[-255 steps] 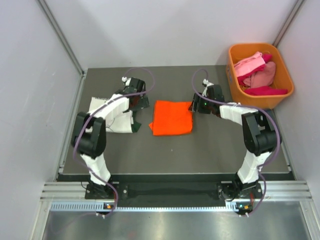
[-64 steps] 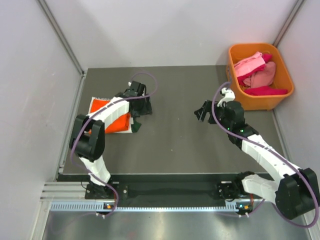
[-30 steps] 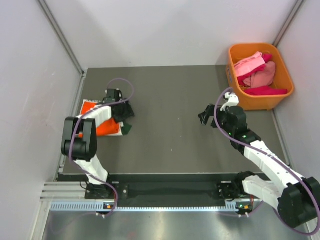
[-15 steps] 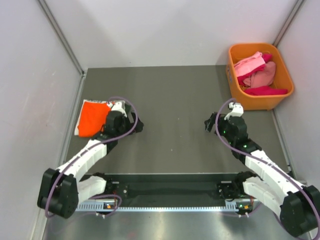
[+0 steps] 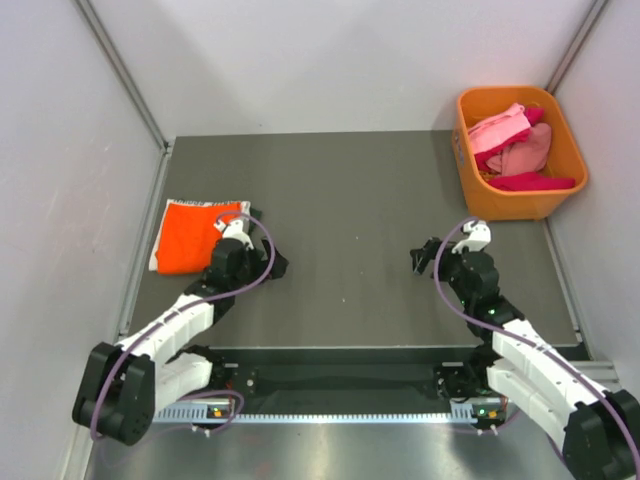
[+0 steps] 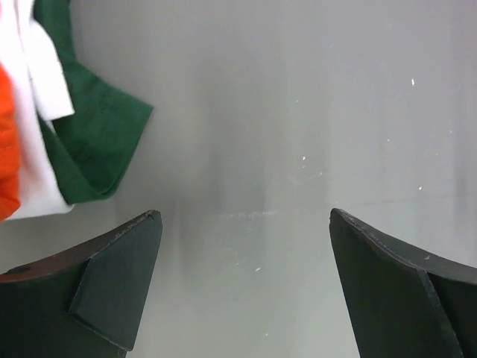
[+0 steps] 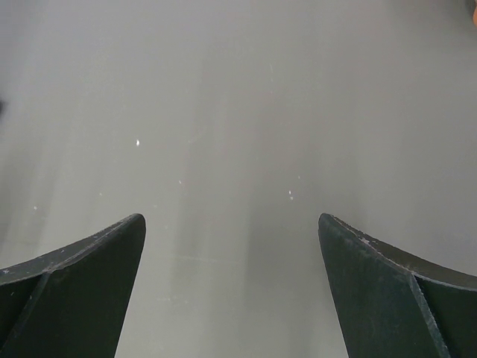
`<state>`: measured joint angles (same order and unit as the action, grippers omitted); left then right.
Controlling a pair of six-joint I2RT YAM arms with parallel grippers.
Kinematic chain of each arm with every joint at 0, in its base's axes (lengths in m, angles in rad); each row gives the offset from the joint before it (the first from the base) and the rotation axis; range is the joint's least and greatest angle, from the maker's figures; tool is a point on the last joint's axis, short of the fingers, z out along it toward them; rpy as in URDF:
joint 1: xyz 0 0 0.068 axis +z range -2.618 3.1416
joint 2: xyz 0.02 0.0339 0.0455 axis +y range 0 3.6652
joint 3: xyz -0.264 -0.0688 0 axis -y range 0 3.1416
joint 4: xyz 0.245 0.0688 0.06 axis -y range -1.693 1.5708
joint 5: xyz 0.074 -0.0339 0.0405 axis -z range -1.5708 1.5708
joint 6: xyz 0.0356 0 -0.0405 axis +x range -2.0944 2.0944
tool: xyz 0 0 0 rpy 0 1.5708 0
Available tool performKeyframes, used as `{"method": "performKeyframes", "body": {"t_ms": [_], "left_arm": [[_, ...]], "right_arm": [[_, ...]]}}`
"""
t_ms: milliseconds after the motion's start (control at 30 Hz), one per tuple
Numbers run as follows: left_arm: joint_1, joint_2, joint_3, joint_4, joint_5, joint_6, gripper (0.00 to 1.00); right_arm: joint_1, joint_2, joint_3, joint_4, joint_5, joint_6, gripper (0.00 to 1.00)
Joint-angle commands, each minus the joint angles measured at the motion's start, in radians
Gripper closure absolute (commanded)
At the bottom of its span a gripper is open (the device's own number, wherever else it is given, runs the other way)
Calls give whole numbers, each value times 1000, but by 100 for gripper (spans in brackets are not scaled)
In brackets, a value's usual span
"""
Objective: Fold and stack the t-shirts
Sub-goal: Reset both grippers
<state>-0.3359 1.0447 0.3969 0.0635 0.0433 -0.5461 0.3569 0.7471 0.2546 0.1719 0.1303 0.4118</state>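
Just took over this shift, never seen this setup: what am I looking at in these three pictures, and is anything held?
Two robot arms sit at the near edge of the table. The wide picture looks down from above and behind; the other two come from wrist cameras, the dark wedges being claw fingers. A folded orange t-shirt lies at the left, over white and green cloth. Pink and red shirts sit in the orange bin, far right. The left claw and right claw are open, holding nothing.
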Motion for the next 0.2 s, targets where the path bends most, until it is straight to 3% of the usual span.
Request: {"method": "performKeyframes", "body": {"t_ms": [0, 167], "left_arm": [[-2, 27, 17, 82, 24, -9, 1], [-3, 77, 54, 45, 10, -8, 2]], "right_arm": [[-7, -8, 0, 81, 8, 4, 0], [-7, 43, 35, 55, 3, 10, 0]]}}
